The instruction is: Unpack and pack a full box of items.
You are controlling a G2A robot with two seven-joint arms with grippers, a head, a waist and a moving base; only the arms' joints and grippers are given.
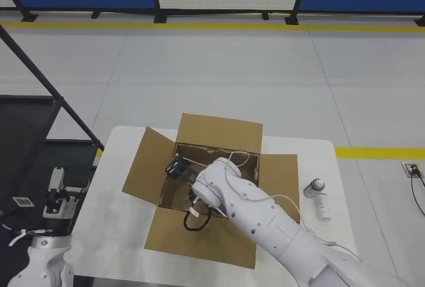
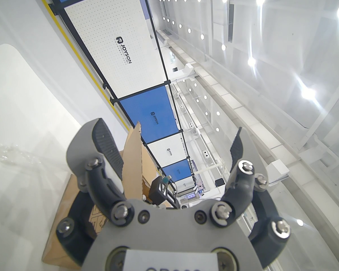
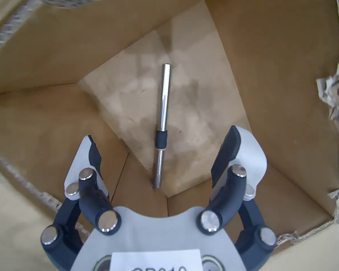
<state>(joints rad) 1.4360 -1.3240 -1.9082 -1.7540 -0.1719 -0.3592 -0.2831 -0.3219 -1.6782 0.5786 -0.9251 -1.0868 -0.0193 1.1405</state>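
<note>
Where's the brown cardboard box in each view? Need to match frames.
Top view: brown cardboard box, flaps open, mid-table.
Left wrist view: outside of the box, beyond the open left gripper.
Right wrist view: its inner walls surround the open right gripper.
Shared landmark: the right gripper inside the box.

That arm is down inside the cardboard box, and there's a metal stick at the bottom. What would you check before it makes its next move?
1. Right end effector open: ok, spread wide.
2. Metal rod reachable: ok, it lies flat on the floor of the cardboard box with nothing on it.
3. Rod centred under the right end effector: ok in the right wrist view.
4. Gap left down to the rod: cannot tell.
5. Box flaps clear of the arm: ok, folded open.
6. Left end effector out of the way: ok, open, off to the box's side.
</note>
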